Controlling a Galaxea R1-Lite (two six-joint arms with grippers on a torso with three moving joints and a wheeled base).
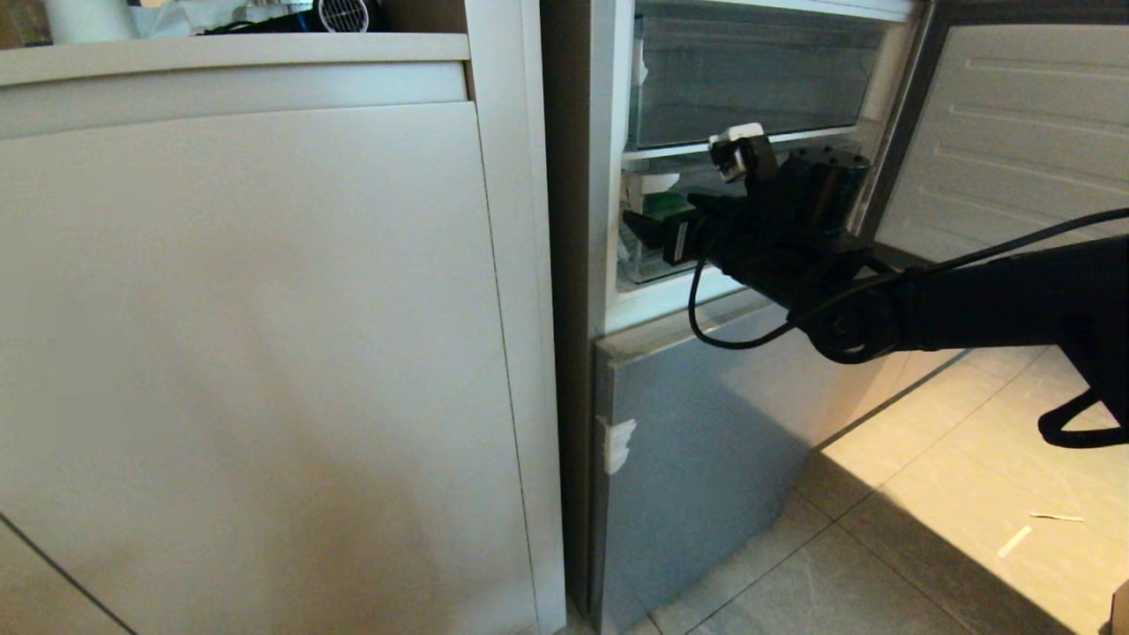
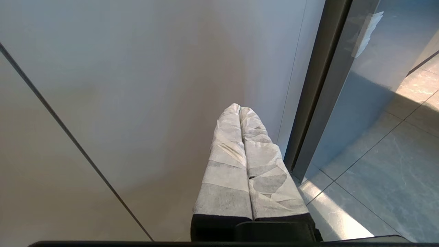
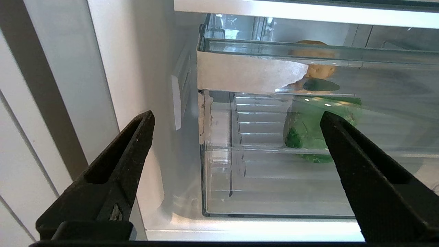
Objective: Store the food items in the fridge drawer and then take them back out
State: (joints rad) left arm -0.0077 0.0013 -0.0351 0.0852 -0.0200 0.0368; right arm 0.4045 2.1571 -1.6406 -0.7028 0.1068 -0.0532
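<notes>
Two foods, a lumpy tan potato (image 3: 317, 70) and glossy green bell pepper (image 3: 308, 135), sit inside the clear plastic fridge drawer (image 3: 274, 178); the wide-open, empty right gripper (image 3: 236, 144) should grasp its stiff, slippery front rim

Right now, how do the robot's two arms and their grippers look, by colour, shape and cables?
The right arm is matte black with round joints; a thin black cable loops below the wrist, and a white-and-black block sits on top. The right gripper has two black wedge-shaped fingers with textured inner faces. The left gripper has long tapering fingers wrapped in creased whitish tape over a black base.
</notes>
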